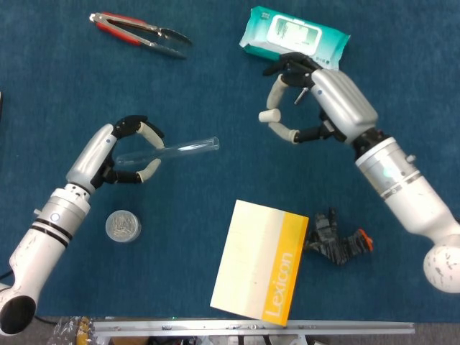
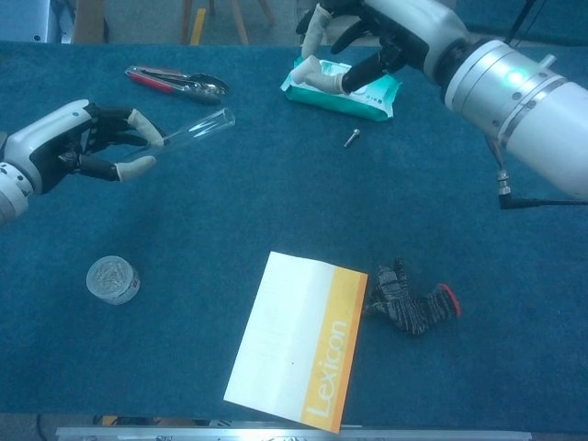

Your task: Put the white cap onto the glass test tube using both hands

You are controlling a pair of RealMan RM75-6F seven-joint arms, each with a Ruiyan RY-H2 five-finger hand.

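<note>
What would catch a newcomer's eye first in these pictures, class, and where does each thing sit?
Most striking are the two robot hands raised over the blue table: the left hand at the left holds a glass test tube pointing right, and the right hand at upper right reaches toward it. Next comes the white and yellow Lexicon booklet at the near edge, then the teal wipes pack at the far side.

We pick the book [image 1: 260,261] as our middle spot. Left of it sits the little jar [image 1: 123,226]. Right beside it lies the glove [image 1: 338,241]. Far behind it are the tongs [image 1: 140,30], the wipes pack [image 1: 294,37] and the screw [image 2: 350,138].
</note>
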